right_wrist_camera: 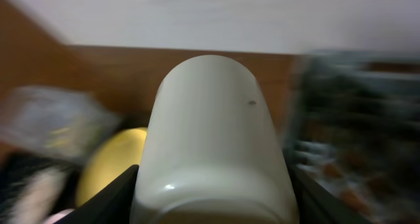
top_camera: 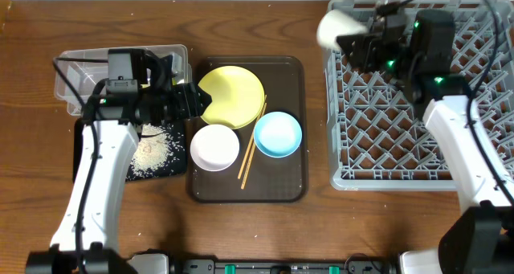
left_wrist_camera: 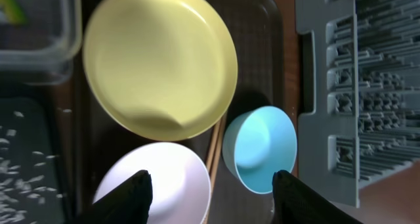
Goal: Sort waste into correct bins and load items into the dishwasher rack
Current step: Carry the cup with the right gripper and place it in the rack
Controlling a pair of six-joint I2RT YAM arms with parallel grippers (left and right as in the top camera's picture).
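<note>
— At the frame's left, the left end effector (top_camera: 195, 103)?
— Spread, beside one yellow plate (top_camera: 233, 96). Then one white bowl (top_camera: 214, 146), one blue bowl (top_camera: 278, 134), and two chopsticks (top_camera: 251, 145) between them, slanting lower-left to upper-right.
— The right end effector (top_camera: 357, 34)?
— Pinching one cup (top_camera: 336, 26), which lies sideways over the upper-left corner of the rack (top_camera: 401, 145).

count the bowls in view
2. The white bowl sits at the near left of the brown serving tray; the light blue bowl sits beside it to the right, chopsticks lying between them. The off-white cup in the right gripper is not a bowl.
</note>
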